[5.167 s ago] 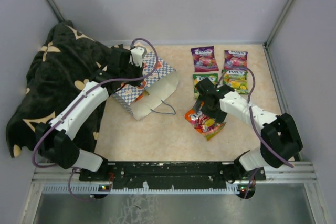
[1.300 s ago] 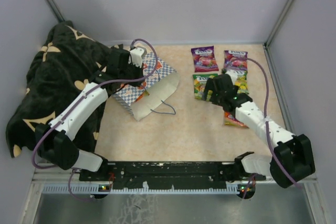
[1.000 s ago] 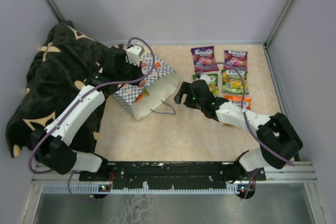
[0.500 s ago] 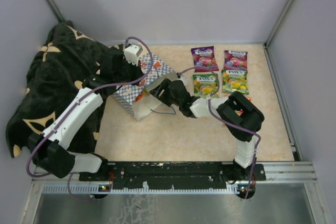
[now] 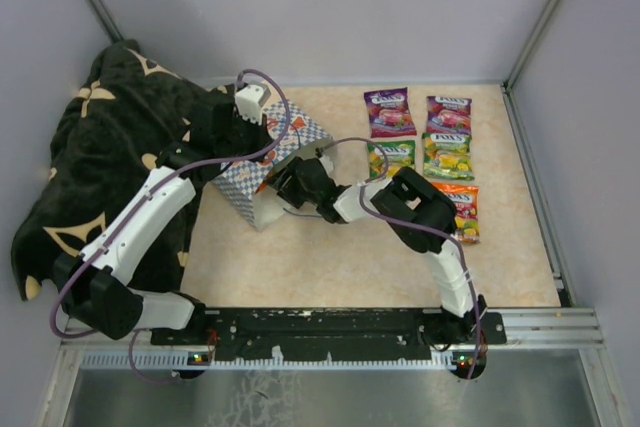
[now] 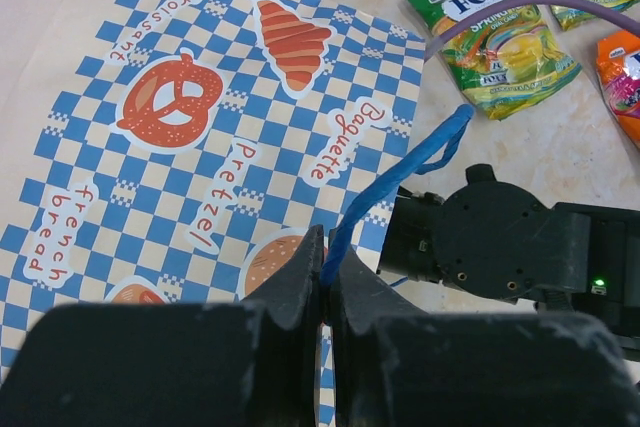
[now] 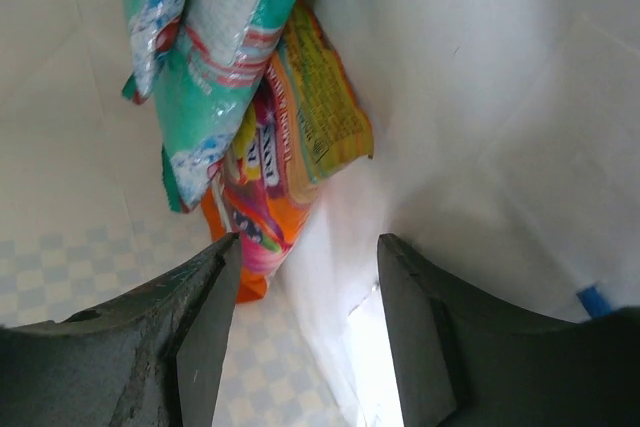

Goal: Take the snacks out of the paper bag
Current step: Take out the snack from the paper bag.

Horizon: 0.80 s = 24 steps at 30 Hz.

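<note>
The paper bag (image 5: 262,172) lies on its side, mouth toward the right; its checkered side (image 6: 200,137) fills the left wrist view. My left gripper (image 6: 328,282) is shut on a blue cord handle (image 6: 400,172), holding the mouth up. My right gripper (image 5: 290,183) reaches into the mouth. Inside, in the right wrist view, a teal packet (image 7: 215,47) lies over an orange packet (image 7: 285,157) just ahead of my right gripper (image 7: 305,277), which is open with nothing between its fingers. Outside lie two purple snacks (image 5: 388,112), two green-yellow ones (image 5: 447,155) and an orange one (image 5: 460,210).
A black patterned blanket (image 5: 95,162) is heaped at the left, under my left arm. The bag's cream inner wall (image 7: 480,97) closes in on the right finger. Grey walls enclose the table on three sides.
My right arm has swung left from the laid-out packets to the bag and gone into its mouth, its jaws narrowing. My left gripper keeps hold of the handle.
</note>
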Each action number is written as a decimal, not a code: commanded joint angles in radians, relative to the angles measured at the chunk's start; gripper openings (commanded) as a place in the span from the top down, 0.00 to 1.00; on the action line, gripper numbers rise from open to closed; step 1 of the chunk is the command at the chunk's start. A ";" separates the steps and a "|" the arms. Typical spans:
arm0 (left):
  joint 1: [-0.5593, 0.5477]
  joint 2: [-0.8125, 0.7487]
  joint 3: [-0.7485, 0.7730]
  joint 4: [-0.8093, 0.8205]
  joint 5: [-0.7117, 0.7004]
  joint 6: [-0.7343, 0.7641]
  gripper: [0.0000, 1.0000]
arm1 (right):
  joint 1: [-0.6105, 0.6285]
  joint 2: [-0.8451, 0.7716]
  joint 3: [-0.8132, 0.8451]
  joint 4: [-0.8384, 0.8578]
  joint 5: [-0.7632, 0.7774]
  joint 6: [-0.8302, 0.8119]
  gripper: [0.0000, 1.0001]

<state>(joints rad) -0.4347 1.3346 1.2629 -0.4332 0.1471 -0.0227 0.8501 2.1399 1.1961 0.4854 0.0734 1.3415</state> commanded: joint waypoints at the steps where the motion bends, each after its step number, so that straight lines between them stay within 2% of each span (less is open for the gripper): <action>1: 0.007 -0.029 0.006 0.018 0.017 -0.003 0.92 | 0.022 0.066 0.083 0.006 0.038 0.051 0.43; 7: 0.007 -0.034 0.006 0.019 0.024 -0.003 0.92 | 0.035 0.148 0.222 -0.050 0.065 0.059 0.44; 9: 0.007 -0.034 0.007 0.017 0.025 -0.003 0.92 | 0.038 0.175 0.264 -0.067 0.080 0.068 0.48; 11: 0.007 -0.035 0.007 0.016 0.018 0.000 0.92 | 0.039 0.197 0.294 -0.068 0.078 0.068 0.59; 14: 0.008 -0.034 0.006 0.015 0.009 0.003 0.92 | 0.039 0.173 0.279 -0.071 0.061 0.034 0.99; 19: 0.008 -0.030 0.010 0.008 -0.007 0.007 0.92 | 0.040 -0.058 0.056 -0.076 -0.003 -0.072 1.00; 24: 0.010 -0.028 0.012 0.002 -0.035 0.012 0.92 | 0.023 -0.380 -0.220 -0.202 -0.156 -0.272 1.00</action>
<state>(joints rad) -0.4339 1.3251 1.2629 -0.4351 0.1383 -0.0219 0.8761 2.0087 1.0981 0.3698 0.0429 1.2602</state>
